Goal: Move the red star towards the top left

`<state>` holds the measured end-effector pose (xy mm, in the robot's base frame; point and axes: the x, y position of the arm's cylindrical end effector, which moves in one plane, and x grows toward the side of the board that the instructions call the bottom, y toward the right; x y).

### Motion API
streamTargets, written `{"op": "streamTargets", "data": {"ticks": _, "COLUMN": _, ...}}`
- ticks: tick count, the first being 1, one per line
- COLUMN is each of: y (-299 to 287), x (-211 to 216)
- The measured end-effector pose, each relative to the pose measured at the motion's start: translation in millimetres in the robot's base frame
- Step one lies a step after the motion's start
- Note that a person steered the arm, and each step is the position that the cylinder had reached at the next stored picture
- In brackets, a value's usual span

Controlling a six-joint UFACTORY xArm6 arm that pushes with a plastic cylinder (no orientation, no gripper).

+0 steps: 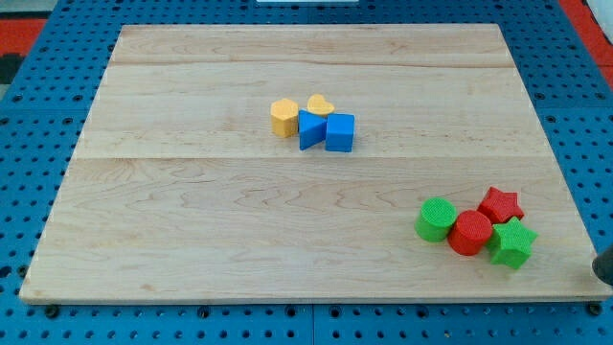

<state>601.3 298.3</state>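
Note:
The red star point(500, 204) lies near the board's lower right corner, at the top of a tight cluster. A red cylinder point(469, 233) touches it at its lower left, and a green star point(512, 242) sits just below it. A green cylinder point(437, 218) is at the cluster's left. My tip point(601, 276) shows as a dark end at the view's right edge, off the board, to the right of and below the red star, apart from every block.
A second cluster sits above the board's middle: a yellow hexagon point(283, 117), a yellow heart point(320, 104), a blue triangle point(309, 129) and a blue cube point(340, 132). The wooden board point(192, 220) lies on a blue pegboard surface.

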Motion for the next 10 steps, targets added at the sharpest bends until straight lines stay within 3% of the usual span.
{"op": "streamTargets", "data": {"ticks": 3, "y": 24.9, "x": -4.7}}
{"op": "streamTargets", "data": {"ticks": 4, "y": -0.7, "x": -41.3}}
{"op": "streamTargets", "data": {"ticks": 6, "y": -71.7, "x": -60.3}}
{"op": "streamTargets", "data": {"ticks": 8, "y": -191.8, "x": -124.7}}
{"op": "streamTargets", "data": {"ticks": 10, "y": -275.0, "x": -145.6}}
